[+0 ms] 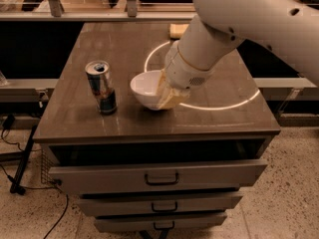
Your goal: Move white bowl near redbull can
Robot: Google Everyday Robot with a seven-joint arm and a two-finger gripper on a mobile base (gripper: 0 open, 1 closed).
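On the brown tabletop [124, 49], camera view: a glossy round white bowl [144, 87] sits just right of a slim blue-and-silver redbull can [101, 87]. The two are close with a narrow gap, not touching. The can is upright near the front-left of the top, pull-tab up.

The two-finger gripper [168, 92] is at the bowl's right rim. Its tan fingers [164, 86] are narrowed across the rim, one inside and one outside, holding the bowl. Cannot tell whether the bowl's foot rests on the top or hangs just above it. The white arm [239, 19] comes in from the upper right.

Progress, as judged: the bowl already stands near the can, so the placing looks nearly done. What remains is setting it down if it is not yet down, letting go of the rim, and backing off without nudging the can.

Count: one bowl, one can, one gripper. One flat yellow sponge [178, 30] at the far edge, well apart. Three drawers [159, 176] below.
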